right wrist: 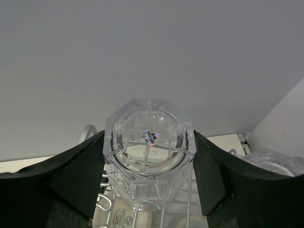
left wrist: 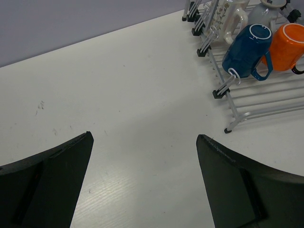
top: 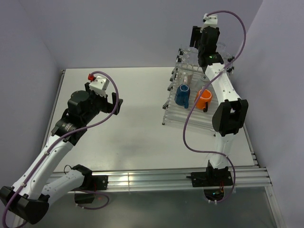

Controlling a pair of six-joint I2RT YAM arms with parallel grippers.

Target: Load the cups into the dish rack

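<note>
While the tumbler is held base-up between the fingers of the right gripper, it is positioned over the far end of the rack. Rack wires are seen directly beneath it. Whether its rim already rests on them cannot be told.

Right fingers: set at a middling width and pressed against two opposite flats of the faceted wall. Left gripper: spread wide and empty, held over the bare table, well apart from the rack.

Already in the rack: blue mug and orange mug, tilted side by side. A second tumbler is seen at the right edge of the right wrist view.

Handling, judged:
- Clear, thick-based glass: stiff, fairly heavy for its size, and breakable if knocked on the rods.
- Smooth and likely slippery, so the flat facets are judged the best place for a hold, as taken at present. A grip on the corners would be expected to twist.
- A gentle lowering is called for, with release only once the rim is seated between the prongs.

Writing:
- A small iridescent sticker is fixed at the centre of the base. Its print is too small to be read.
- Faint moulded digits are seen just below it and are not legible with confidence.
- On a white round object under the tumbler, a word that appears to read "Spectrum" is printed.
</note>
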